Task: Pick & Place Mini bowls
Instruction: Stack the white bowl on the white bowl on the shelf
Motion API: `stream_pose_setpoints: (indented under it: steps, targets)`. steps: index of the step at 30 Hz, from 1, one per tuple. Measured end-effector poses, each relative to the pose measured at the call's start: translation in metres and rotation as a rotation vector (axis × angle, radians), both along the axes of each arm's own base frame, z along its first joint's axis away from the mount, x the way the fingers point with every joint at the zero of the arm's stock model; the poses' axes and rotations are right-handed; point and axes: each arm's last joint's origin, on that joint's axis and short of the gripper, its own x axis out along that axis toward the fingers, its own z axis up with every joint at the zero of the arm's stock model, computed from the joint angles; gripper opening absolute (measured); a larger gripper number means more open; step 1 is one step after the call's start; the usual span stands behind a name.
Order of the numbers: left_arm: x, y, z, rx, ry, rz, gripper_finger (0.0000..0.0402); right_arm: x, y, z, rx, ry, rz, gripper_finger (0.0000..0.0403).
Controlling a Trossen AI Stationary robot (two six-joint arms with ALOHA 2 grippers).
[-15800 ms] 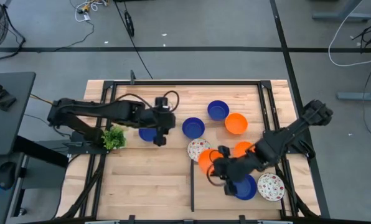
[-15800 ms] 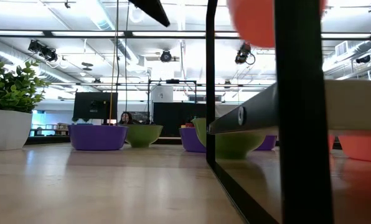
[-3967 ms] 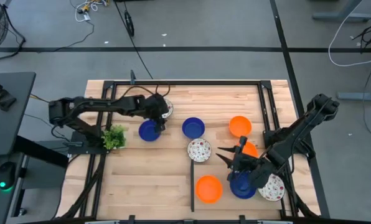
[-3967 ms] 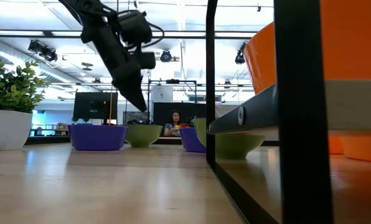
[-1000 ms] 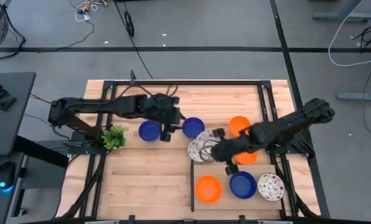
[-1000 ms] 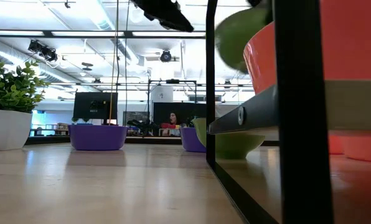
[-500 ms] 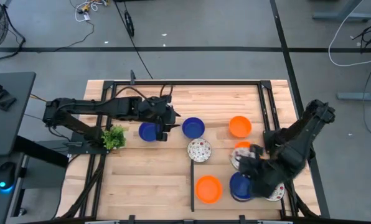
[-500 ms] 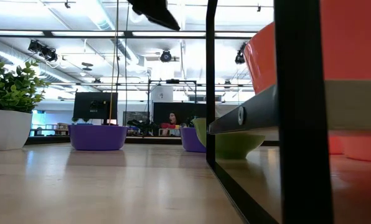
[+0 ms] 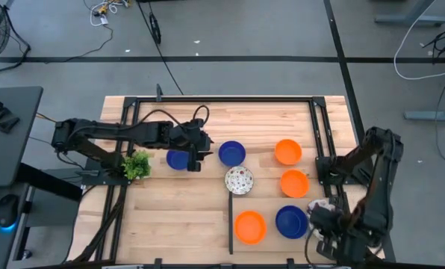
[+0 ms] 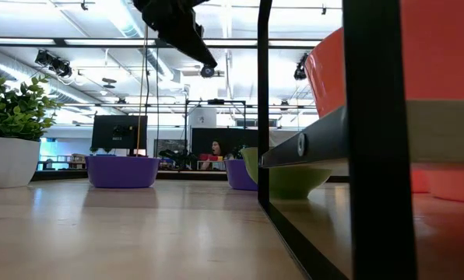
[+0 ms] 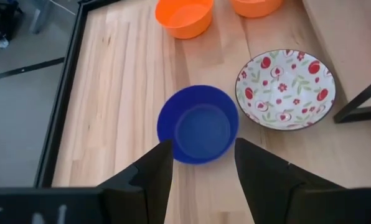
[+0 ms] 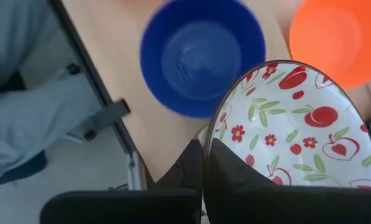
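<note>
The right gripper (image 12: 204,163) pinches a patterned bowl (image 12: 285,127) by its rim for carrying, while the left gripper (image 11: 201,163) gapes over a blue bowl (image 11: 198,125), likely to grasp it.

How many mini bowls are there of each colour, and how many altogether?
Blue bowls: 4
Orange bowls: 3
Red-patterned white bowls: 3 in view, two on the table, one gripped by the right pincer
Total: 10
</note>
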Motion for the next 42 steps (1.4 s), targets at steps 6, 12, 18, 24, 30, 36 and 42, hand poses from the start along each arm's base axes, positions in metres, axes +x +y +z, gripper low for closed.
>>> stream_pose_setpoints:
  steps: [6, 12, 18, 24, 30, 36, 42]
  targets:
    - [0.0, 0.0, -0.007, -0.003, -0.003, 0.002, 0.0177, -0.008, 0.026, -0.027, -0.078, 0.043, 0.0, 0.0004]
    - [0.001, 0.0, -0.006, -0.003, -0.019, 0.003, 0.0177, -0.007, 0.041, -0.053, -0.178, 0.088, -0.001, 0.0004]
    - [0.001, 0.0, -0.006, -0.008, -0.019, 0.006, 0.0177, -0.01, 0.046, -0.066, -0.262, 0.095, -0.053, 0.0004]
    - [0.001, 0.0, -0.007, -0.011, -0.019, 0.004, 0.0177, -0.014, 0.046, -0.07, -0.315, 0.062, -0.129, 0.0004]
    - [0.001, 0.0, -0.007, -0.011, -0.018, 0.004, 0.0177, -0.018, 0.046, -0.075, -0.364, 0.059, -0.21, 0.0004]
    - [0.001, 0.0, -0.007, -0.011, -0.018, 0.004, 0.0177, -0.016, 0.047, -0.076, -0.373, 0.003, -0.229, 0.0004]
    - [0.001, 0.0, -0.007, -0.011, -0.018, 0.005, 0.0177, -0.014, 0.045, -0.075, -0.383, -0.021, -0.227, 0.0004]
